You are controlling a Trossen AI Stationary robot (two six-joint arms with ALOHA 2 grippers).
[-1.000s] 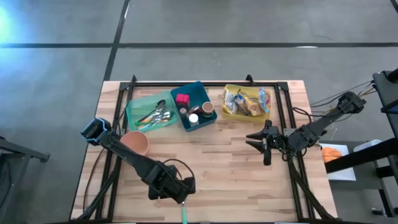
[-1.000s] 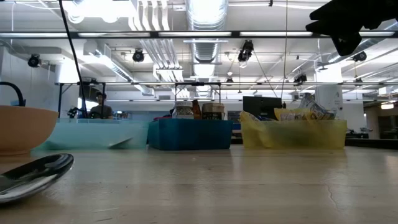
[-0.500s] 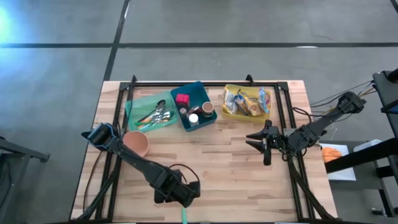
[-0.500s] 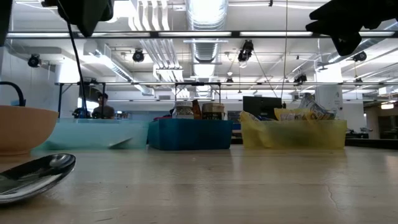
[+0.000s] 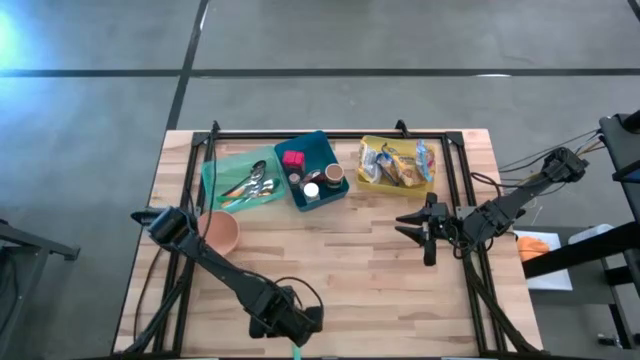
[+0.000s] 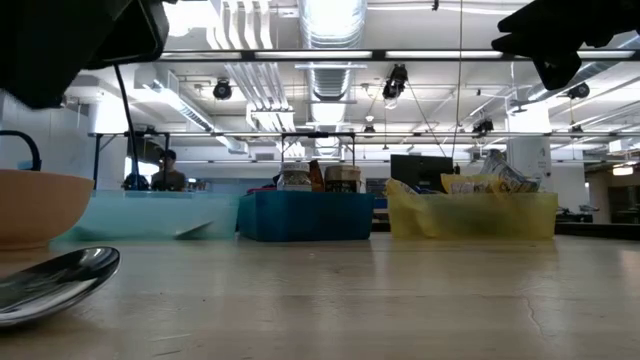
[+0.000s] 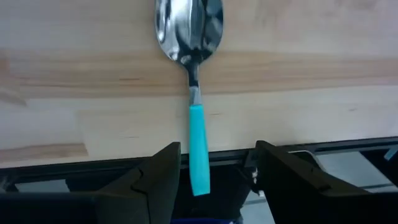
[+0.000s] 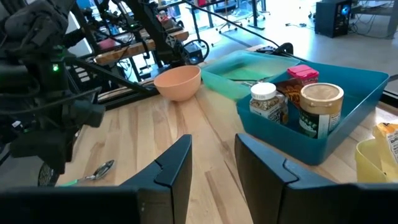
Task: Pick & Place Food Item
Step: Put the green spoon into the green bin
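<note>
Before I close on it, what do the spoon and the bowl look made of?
Spoon: polished metal head, mirror reflections, with a matte turquoise handle, probably plastic. Bowl: smooth peach-coloured, dull sheen, likely plastic, though ceramic can't be ruled out.

High view: you are looking straight down on the whole pale wooden table [image 5: 330,260].
Low view: you are looking level across it toward the room.
Left wrist view: you are looking closely down at the teal-handled metal spoon [image 7: 194,74].
Right wrist view: you are looking across the table; it is sharing that spoon too.
</note>
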